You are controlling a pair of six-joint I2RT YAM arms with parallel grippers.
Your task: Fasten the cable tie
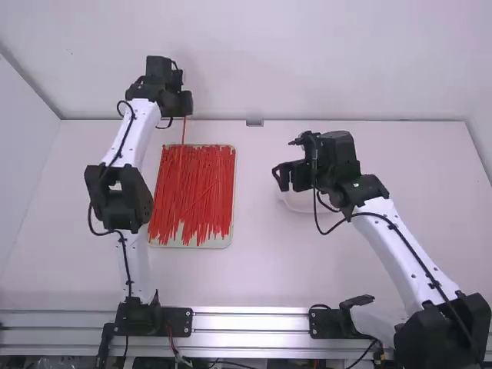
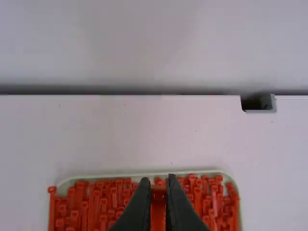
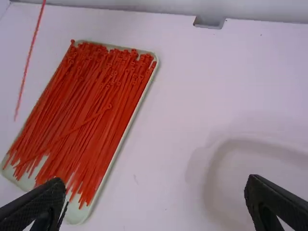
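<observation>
Left end effector [image 1: 183,114] is up at the far-left part of the bench [image 1: 369,138], beyond the tray [image 1: 192,245]. Its fingers are pinched together on one red cable tie [image 1: 184,131]. In the left wrist view the strap [image 2: 158,211] sits tight betw. the two fingers of that end effector [image 2: 158,185], w/ no gap either side. From the right wrist view the held tie [image 3: 29,62] hangs straight as a thin line, free end near the tray's left edge, apart from the pile. Pale rectangular tray [image 3: 121,144] lies left of bench centre, packed w/ loose red ties [image 1: 192,192] running lengthwise. Their heads are bunched at the far rim [image 2: 139,174]. Right end effector [image 1: 292,178] is right of the tray, well apart from it, over a white tray. Its fingers are spread wide and hold nothing [image 3: 153,183]. Small grey bracket [image 1: 254,121] sits at the bench's far edge, approx. mid-width.
</observation>
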